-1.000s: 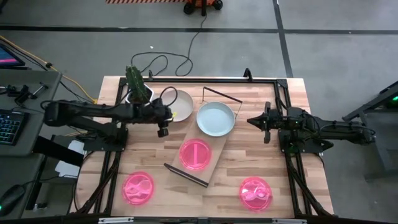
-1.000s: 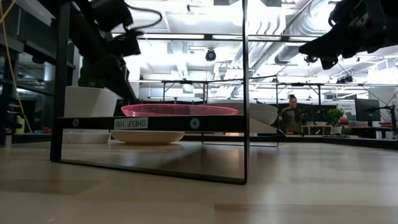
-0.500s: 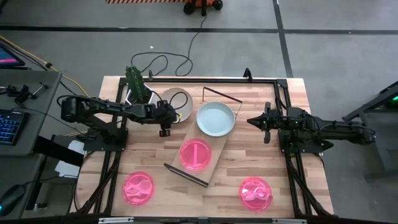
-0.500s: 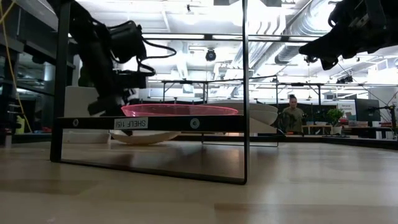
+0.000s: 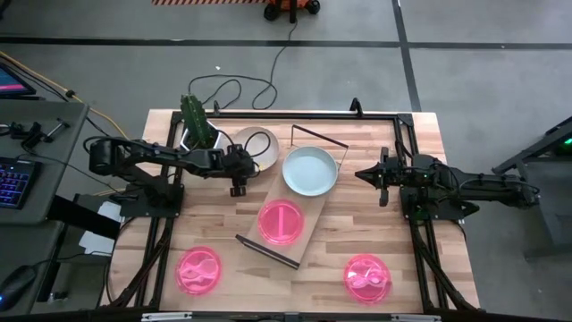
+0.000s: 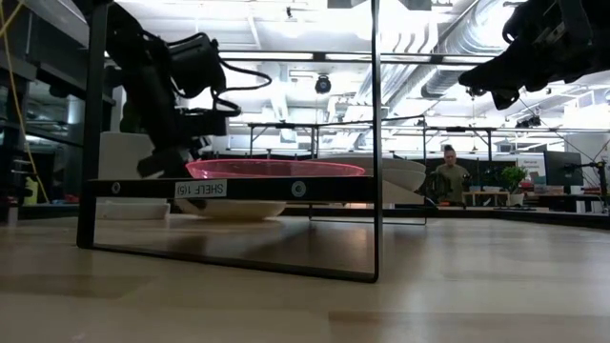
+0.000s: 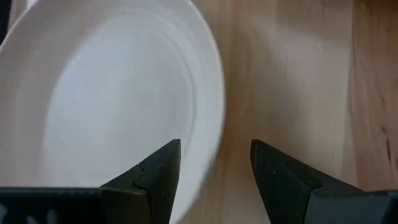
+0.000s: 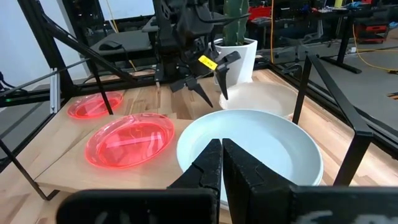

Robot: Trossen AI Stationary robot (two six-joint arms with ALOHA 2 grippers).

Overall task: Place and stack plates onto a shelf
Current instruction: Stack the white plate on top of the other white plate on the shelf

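1. Wood grain fills your left wrist view: the left end effector [image 7: 214,168] hangs low over the tabletop [image 5: 420,268] with its fingers [image 7: 158,174] apart, and the rim of a cream plate [image 5: 257,150] lies just between and beyond them, with nothing clamped.
2. That cream plate sits on the tabletop directly ahead of your left end effector [image 5: 234,166], with the cactus pot [image 5: 197,132] just beside the plate on the arm's side.
3. Just past the cream plate, farther from your left end effector, the shelf [image 5: 315,210] lies slantwise; it carries two plates: a pale bluish-white plate [image 5: 310,171] at the end nearer the right arm and a pink plate [image 5: 281,221] on the other half.
4. You cannot tell from the high view whether the cream plate's edge touches the shelf.
5. Your right end effector [image 5: 362,173] has its fingers pressed together on nothing and hovers above the tabletop, pointing at the bluish-white plate just ahead of it; its wrist view shows that plate [image 8: 249,152] directly in front, the pink plate [image 8: 129,138] beside it on the board.
6. Two more pink plates rest on the tabletop well apart from both end effectors: one [image 5: 198,271] on the left arm's side of the shelf, the other [image 5: 366,277] on the right arm's side.
7. The low view shows the pink plate [image 6: 274,169] lying flat on the shelf [image 6: 238,189], a person [image 6: 446,181] standing far off in the room.
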